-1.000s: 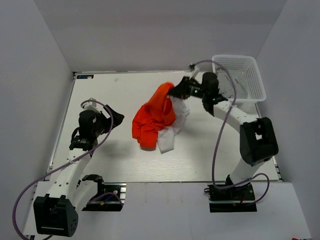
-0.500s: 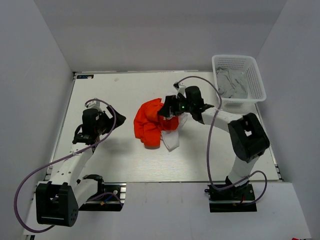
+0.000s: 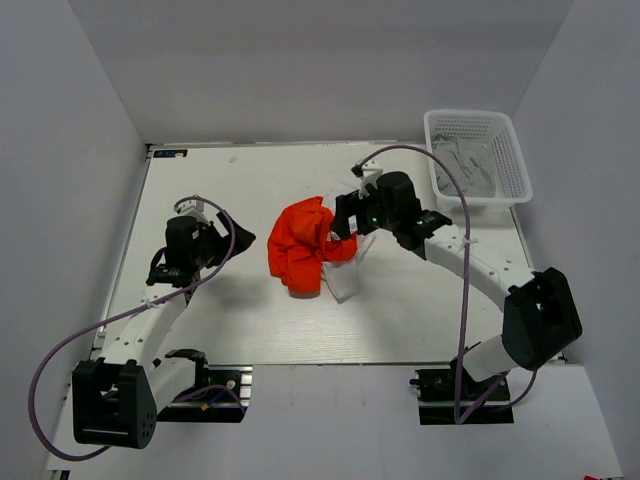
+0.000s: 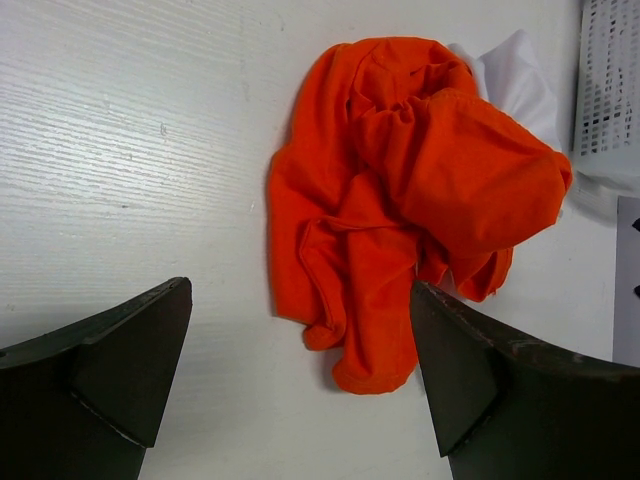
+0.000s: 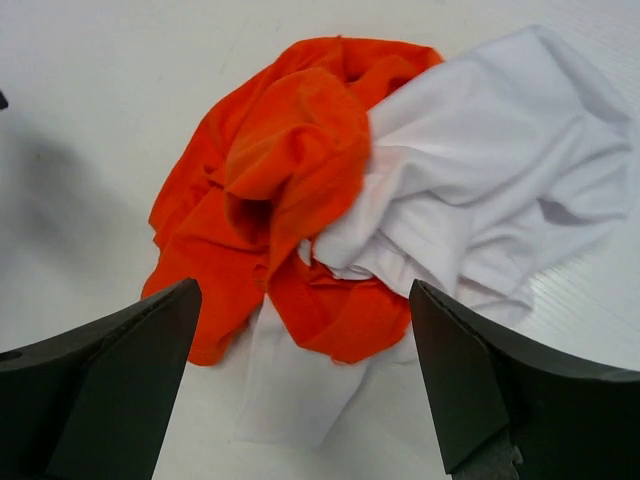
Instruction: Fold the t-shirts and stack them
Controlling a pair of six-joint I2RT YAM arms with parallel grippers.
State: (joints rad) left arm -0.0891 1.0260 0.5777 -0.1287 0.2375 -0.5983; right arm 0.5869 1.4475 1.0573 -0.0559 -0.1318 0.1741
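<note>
Take the basket (image 3: pixel 512 160) as your landmark; it stands at the far right corner of the worktop (image 3: pixel 240 320) and has some pale crumpled cloth inside.

Both shirts lie in one crumpled heap to the left of the basket and nearer the arm bases, well apart from it. The orange t-shirt (image 3: pixel 300 245) is on top. In the top view its long axis runs from the far edge towards the near edge, with the far end leaning slightly towards the basket. It is too bunched for you to tell collar from hem.

The white t-shirt (image 3: pixel 345 282) lies partly under the orange one. It shows on the basket side of the heap, with a flap reaching out past the near end. In the right wrist view the white cloth (image 5: pixel 480 170) spreads to the right of the orange folds (image 5: pixel 270 200), and the two overlap in the middle.

The right jaws stand wide apart above the basket-side edge of the heap and hold nothing. The left jaws are also wide apart and hold nothing. They sit on the side of the heap away from the basket, well apart from the cloth and facing it.
</note>
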